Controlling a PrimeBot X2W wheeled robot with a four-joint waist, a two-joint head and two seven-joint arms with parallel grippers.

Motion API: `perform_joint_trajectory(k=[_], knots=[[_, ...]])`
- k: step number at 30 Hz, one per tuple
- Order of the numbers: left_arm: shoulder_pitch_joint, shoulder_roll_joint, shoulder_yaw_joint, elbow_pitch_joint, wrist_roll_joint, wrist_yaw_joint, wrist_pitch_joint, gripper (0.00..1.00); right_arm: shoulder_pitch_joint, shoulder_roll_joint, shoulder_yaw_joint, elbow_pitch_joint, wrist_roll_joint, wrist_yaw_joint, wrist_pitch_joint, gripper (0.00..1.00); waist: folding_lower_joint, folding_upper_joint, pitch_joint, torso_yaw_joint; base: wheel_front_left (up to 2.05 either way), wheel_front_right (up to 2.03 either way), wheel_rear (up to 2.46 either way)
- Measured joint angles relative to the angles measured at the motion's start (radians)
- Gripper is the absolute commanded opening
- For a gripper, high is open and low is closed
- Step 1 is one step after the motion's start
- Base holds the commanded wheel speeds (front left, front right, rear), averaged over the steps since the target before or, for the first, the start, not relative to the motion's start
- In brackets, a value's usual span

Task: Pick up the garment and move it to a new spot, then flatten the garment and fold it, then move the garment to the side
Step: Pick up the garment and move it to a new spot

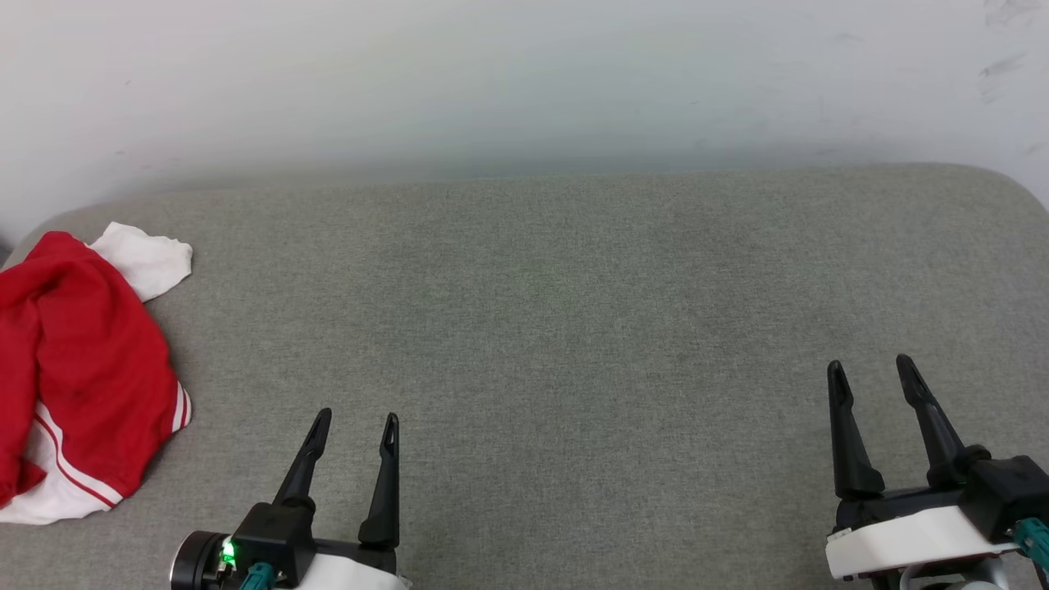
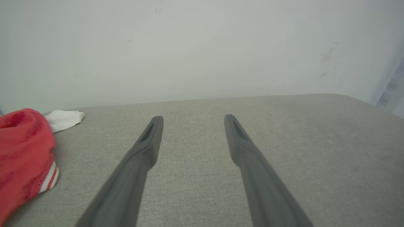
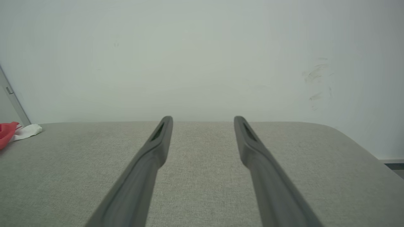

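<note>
Jaws of both grippers are seen spread apart, with nothing held between them. In the head view the left gripper (image 1: 358,416) is placed at about 7 o'clock and the right gripper (image 1: 869,363) at about 4 o'clock. Each has its two dark fingers pointed toward 12 o'clock over a grey fabric-covered desk (image 1: 574,328). The fingertips do not touch the fabric.

The garment (image 1: 82,360), a red jersey T-shirt, is laid crumpled at the 9 o'clock edge of the desk and is partly cut off by the frame border. A white sleeve (image 1: 147,258) is spread out from its 12 o'clock end. Red-and-white striped trim (image 1: 182,408) is shown along its 3 o'clock side, and white cloth crossed by a red stripe is seen at its 6 o'clock end.

From the left gripper the shirt is found at about 10 o'clock, near but not touched; the right gripper is kept well apart from it. In the left wrist view the red heap is seen at 9 o'clock, with bare desk between the two fingers. In the right wrist view a small red and white corner is caught at 9 o'clock.

A pale wall (image 1: 524,82) is set behind the desk at 12 o'clock, marked with faint scuffs (image 1: 1000,65) toward 2 o'clock.
</note>
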Motion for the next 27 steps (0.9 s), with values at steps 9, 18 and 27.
perform_joint_trajectory(k=[9,18,27], knots=[[-0.001,-0.001,0.007,0.019,-0.020,0.014,0.000,1.00,0.007,0.000,0.016,0.012,0.000,0.000,0.000,1.00,0.0000,0.0000,0.003,0.034,0.00,0.00,0.00],[-0.004,-0.001,0.022,0.023,-0.007,0.009,0.000,1.00,0.017,0.000,0.049,0.012,0.000,0.000,0.000,1.00,0.0000,0.0000,0.001,0.142,0.00,0.00,0.00],[0.010,-0.001,0.053,0.009,0.013,0.000,0.000,1.00,0.030,0.000,0.078,0.017,0.011,0.000,0.000,1.00,0.0000,0.0000,-0.014,0.280,0.00,0.00,0.00]])
